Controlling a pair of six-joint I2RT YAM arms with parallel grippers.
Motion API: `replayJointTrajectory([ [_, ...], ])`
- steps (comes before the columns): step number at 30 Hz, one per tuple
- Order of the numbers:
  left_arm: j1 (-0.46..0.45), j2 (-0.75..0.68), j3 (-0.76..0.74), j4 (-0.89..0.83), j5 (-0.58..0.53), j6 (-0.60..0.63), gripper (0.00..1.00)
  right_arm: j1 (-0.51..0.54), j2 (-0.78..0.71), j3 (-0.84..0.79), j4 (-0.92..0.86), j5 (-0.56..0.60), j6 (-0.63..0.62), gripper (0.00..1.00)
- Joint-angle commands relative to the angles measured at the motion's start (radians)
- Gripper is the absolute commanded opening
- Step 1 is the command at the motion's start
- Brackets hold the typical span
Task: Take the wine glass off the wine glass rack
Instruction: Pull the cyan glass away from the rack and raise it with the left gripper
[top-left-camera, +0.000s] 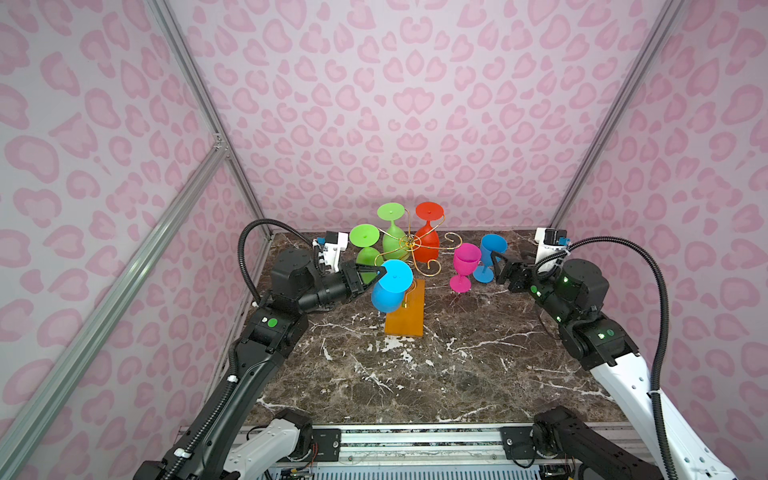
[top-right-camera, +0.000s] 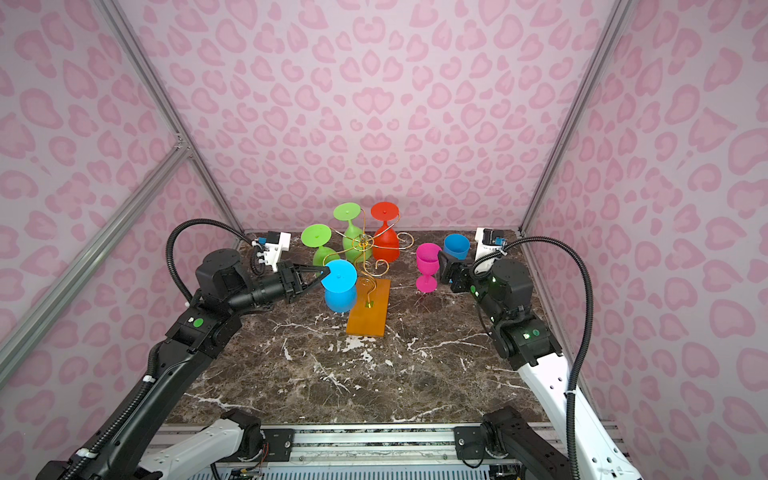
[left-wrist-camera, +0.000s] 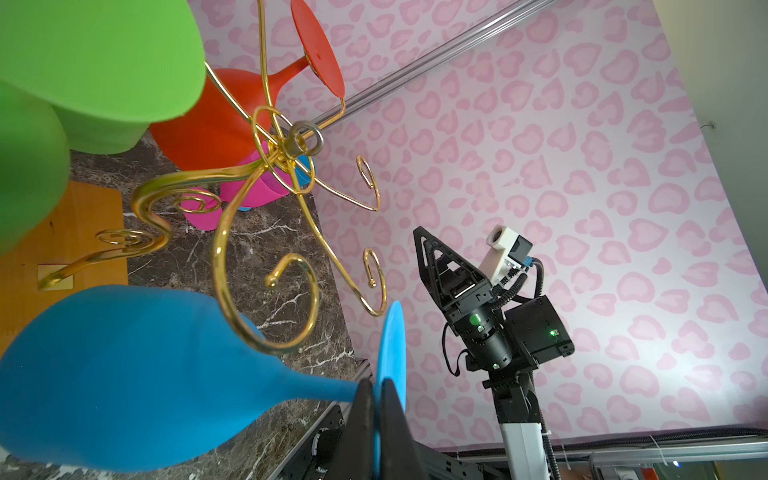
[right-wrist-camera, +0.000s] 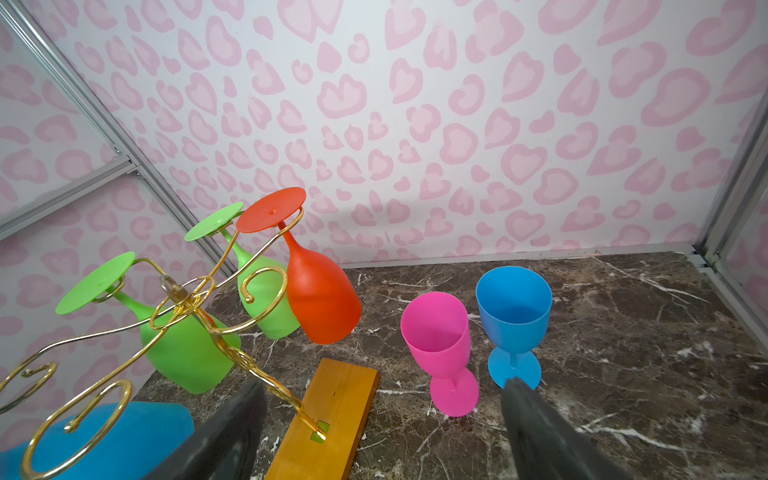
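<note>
Left end effector (left-wrist-camera: 376, 386) pinches blue wine glass (left-wrist-camera: 124, 374).

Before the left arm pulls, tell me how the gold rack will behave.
Likely tippy: the wine glass rack is thin wire on a narrow base, with green glasses and a red glass hanging high. Its scroll arms probably flex and snag the blue glass.

The wine glass rack (left-wrist-camera: 279, 153) was glossy, gold-coloured metal wire set in a smooth, satin wooden base (top-left-camera: 405, 318). The nearer blue wine glass (top-left-camera: 386, 297), the green glasses (right-wrist-camera: 187, 353), the red glass (right-wrist-camera: 322, 299), the pink glass (right-wrist-camera: 436, 332) and the standing blue glass (right-wrist-camera: 513, 307) looked like matt, opaque plastic. The surface (top-left-camera: 457, 374) looked like polished brown stone with white veins. The frame rail (top-left-camera: 124, 279) was brushed, silvery metal.
</note>
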Motion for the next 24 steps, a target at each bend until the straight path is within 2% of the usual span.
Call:
replayJointTrajectory([
  [1, 0.012, -0.026, -0.013, -0.015, 0.017, 0.018, 0.03, 0.002, 0.002, 0.006, 0.014, -0.003, 0.004, 0.9],
  [8, 0.075, -0.11, -0.03, -0.074, 0.016, 0.033, 0.03, 0.001, 0.006, 0.011, 0.015, -0.008, 0.005, 0.9],
  [15, 0.211, -0.176, -0.003, -0.201, 0.03, 0.098, 0.03, 0.002, 0.01, 0.015, 0.014, -0.011, 0.003, 0.9],
  [19, 0.274, -0.193, 0.04, -0.291, -0.007, 0.161, 0.03, 0.001, 0.007, 0.018, 0.01, -0.01, 0.0, 0.9],
  [24, 0.364, -0.194, 0.082, -0.286, -0.025, 0.168, 0.04, 0.001, -0.001, 0.023, 0.0, -0.002, -0.01, 0.9],
])
